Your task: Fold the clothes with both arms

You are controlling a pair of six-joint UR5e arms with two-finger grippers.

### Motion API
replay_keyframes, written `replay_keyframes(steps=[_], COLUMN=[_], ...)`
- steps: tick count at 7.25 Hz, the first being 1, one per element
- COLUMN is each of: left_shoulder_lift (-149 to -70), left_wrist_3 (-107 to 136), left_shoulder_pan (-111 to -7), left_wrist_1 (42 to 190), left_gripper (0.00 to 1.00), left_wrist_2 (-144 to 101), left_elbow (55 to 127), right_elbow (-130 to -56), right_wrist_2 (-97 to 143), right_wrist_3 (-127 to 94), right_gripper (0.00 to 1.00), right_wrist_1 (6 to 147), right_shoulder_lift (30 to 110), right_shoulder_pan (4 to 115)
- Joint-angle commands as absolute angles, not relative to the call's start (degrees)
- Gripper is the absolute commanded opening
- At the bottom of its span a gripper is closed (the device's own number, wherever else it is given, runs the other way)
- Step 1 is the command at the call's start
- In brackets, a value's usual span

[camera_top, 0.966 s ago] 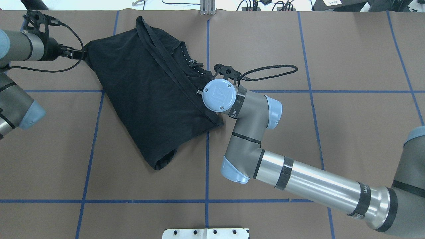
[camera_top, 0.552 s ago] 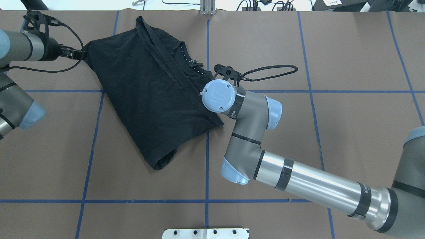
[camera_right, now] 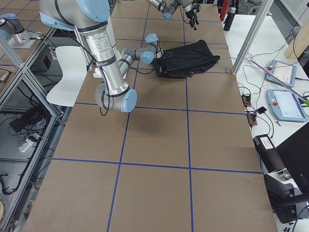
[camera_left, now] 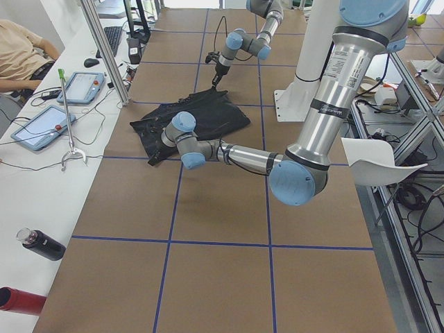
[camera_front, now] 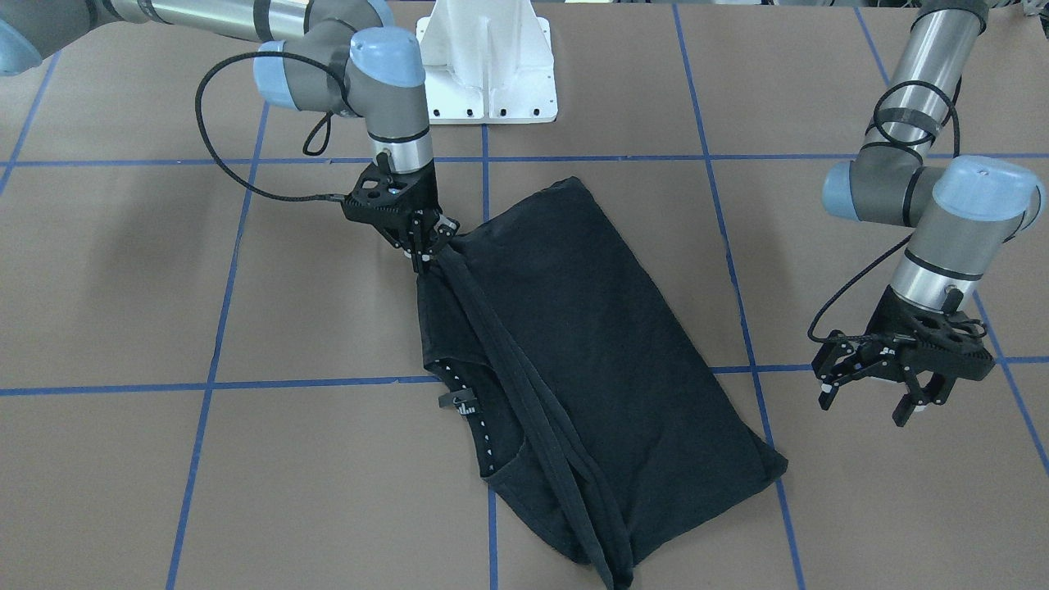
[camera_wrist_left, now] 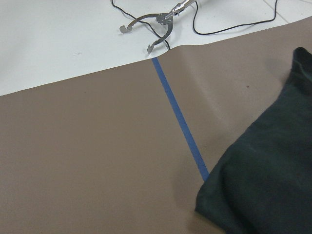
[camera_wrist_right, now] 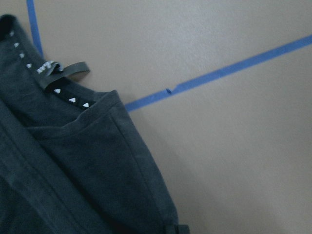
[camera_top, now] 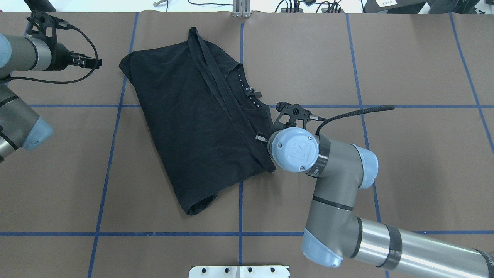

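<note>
The right gripper (camera_front: 423, 252) pinches the shirt (camera_front: 606, 328); the left gripper (camera_front: 865, 406), near the far-left corner, gapes empty. One-handed pulling may bunch it.

— Is there anything to read here at all?
— Very little. The light-blue joint cap (camera_top: 295, 150) at the wrist of the right arm (camera_top: 332, 193), just right of the T-shirt (camera_top: 193, 127), carries a raised logo. It looks like the letters UR, turned sideways.
— And on the cloth?
— A neck tab (camera_wrist_right: 47, 68) inside the collar bears a small white mark, too blurred to read. Near it a row of small white triangles (camera_wrist_right: 73, 100) runs along the collar band. They are marks only, not letters.
— The tablets (camera_right: 288, 104) beyond the table's far edge?
— Their screens are lit, but nothing on them is legible.
</note>
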State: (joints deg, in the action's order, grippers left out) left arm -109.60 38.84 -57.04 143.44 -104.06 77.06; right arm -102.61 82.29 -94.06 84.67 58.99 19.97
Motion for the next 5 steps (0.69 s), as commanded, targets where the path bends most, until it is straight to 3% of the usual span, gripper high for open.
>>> replay_keyframes(steps=[1,5], left_shoulder_lift=[-109.6,-109.6], left_wrist_3=[38.85,40.25], left_shoulder_pan=[-57.04,-56.95], left_wrist_1=[143.44,143.44], left_gripper=[1.0,1.0], left_wrist_2=[-104.06,-104.06], left_elbow=[76.91,77.08], right_elbow=[-108.45,-113.81], right_wrist_2=[75.87,71.81], right_wrist_3=[-98.06,-99.93], right_gripper=[0.0,0.03], right_wrist_1=[88.41,89.73], right_shoulder_lift=[61.17,64.86], right_shoulder_pan=[11.89,6.07])
